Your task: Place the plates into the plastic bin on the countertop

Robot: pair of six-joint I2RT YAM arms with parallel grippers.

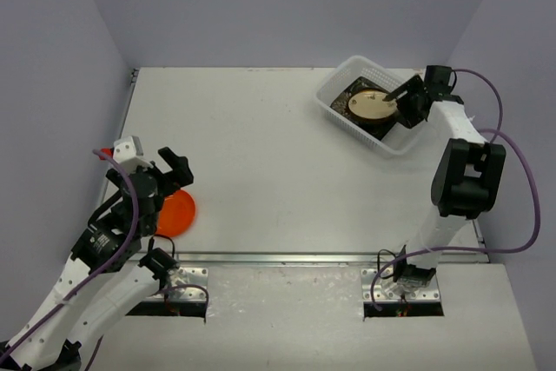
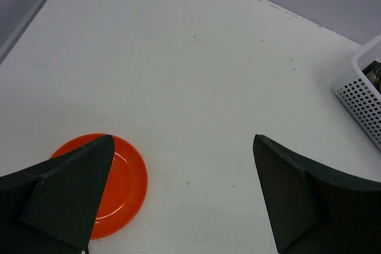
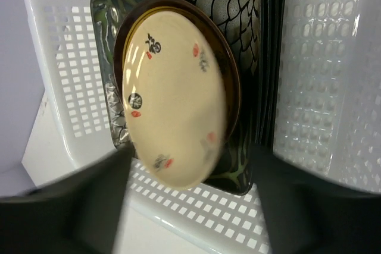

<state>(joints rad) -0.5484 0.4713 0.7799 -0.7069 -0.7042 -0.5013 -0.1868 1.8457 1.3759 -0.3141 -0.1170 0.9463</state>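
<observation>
The white plastic bin (image 1: pixel 334 103) stands at the far right of the countertop (image 1: pixel 261 145). In it a round cream plate (image 1: pixel 373 107) tilts onto a stack of dark plates. In the right wrist view the cream plate (image 3: pixel 175 111) tilts onto a brown-rimmed round plate, over black floral square plates (image 3: pixel 235 10). My right gripper (image 1: pixel 407 98) hovers over the plates in the bin, open and empty (image 3: pixel 190 206). The round orange plate (image 1: pixel 177 213) lies flat at the near left. My left gripper (image 1: pixel 170 176) hangs well above it, open and empty (image 2: pixel 184 194). The orange plate (image 2: pixel 119 185) lies partly under the left finger (image 2: pixel 59 200).
A metal rail (image 1: pixel 287 258) runs along the countertop's front edge. Grey walls close in the back and both sides. A corner of the bin (image 2: pixel 363 96) shows at the right of the left wrist view.
</observation>
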